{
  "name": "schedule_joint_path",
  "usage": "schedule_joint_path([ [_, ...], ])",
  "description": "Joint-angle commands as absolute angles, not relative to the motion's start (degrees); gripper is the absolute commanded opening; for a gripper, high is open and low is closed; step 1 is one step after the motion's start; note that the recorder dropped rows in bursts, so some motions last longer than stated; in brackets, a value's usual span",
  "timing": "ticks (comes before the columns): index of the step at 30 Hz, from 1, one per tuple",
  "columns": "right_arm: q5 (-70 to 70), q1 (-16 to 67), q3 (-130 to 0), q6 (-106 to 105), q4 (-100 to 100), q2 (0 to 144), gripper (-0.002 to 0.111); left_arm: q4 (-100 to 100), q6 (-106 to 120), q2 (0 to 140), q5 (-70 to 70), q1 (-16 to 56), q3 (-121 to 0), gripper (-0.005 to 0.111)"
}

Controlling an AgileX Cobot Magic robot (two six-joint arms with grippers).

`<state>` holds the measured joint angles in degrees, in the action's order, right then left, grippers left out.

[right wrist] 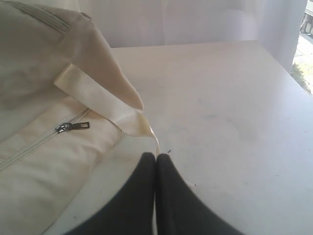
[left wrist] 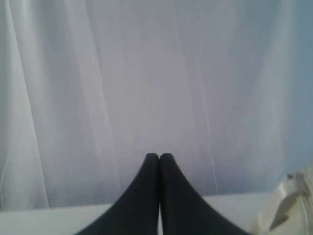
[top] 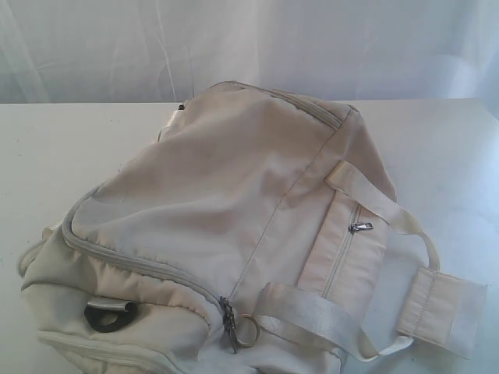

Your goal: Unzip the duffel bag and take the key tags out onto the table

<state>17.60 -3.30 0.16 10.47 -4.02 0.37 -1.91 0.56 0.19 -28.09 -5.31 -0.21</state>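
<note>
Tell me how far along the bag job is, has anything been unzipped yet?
Nothing looks done: the duffel bag has its grey zipper closed up to the pull ring, and no key tags show on the table. Nothing is in hand either; the left gripper and right gripper are both shut, neither on a zipper. All of it is left: unzipping, then taking the tags out.

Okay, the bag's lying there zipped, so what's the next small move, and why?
Probably open the left gripper and bring it toward the ring pull on the duffel bag's main zipper. That zipper looks closed, this gripper and the right gripper are shut, and no key tags show.
</note>
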Motion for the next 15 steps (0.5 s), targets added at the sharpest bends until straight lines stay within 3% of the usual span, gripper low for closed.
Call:
schedule_joint_path([
  [1,16.5,-3.5,0.0,10.7,-4.5,0.0,0.0,-2.4,0.0,0.0,-38.4,-5.5,0.0,0.0],
  [10,16.0,-3.5,0.0,10.7,-4.5,0.0,0.0,-2.5,-9.4,0.0,-63.0,-5.5,0.0,0.0],
  [15,12.3,-3.5,0.0,10.7,-4.5,0.0,0.0,-2.5,-9.4,0.0,-69.3,-5.5,0.0,0.0],
])
